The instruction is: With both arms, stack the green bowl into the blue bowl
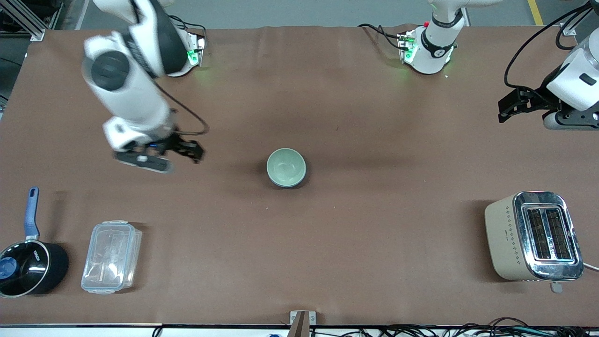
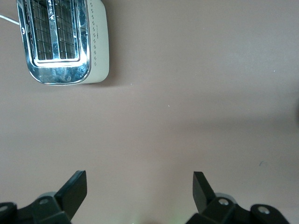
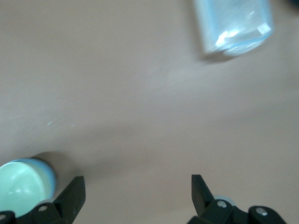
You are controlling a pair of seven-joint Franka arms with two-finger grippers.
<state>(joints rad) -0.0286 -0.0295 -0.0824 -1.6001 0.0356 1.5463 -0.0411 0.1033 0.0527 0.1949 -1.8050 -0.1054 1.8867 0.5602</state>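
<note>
The small round pale mint-green glossy bowl [image 1: 286, 166] sits at the middle of the brown-covered table [image 1: 355, 117], and it appears already nested in the small sky-blue glossy bowl [image 3: 46, 169]: the right wrist view shows a blue rim ringing the green inside, and in the front view only a dark edge peeps out under the green one. So the stacking looks done, judging from how they lie. The right arm's black two-finger gripper [image 1: 185, 150] hangs empty with its fingers spread wide, over bare table toward the right arm's end, with the stacked bowls lying off to one side of it toward the table's middle. The left arm's black gripper [image 1: 514, 105] is also spread and empty, over bare table at the left arm's end, well apart from the bowls; it seems to be waiting. The right gripper is the nearer of the two to the stack. A cream and chrome two-slot toaster [image 1: 533, 236], a clear plastic lidded box [image 1: 111, 256] and a black saucepan with a blue handle [image 1: 28, 262] stand nearer the front camera.
</note>
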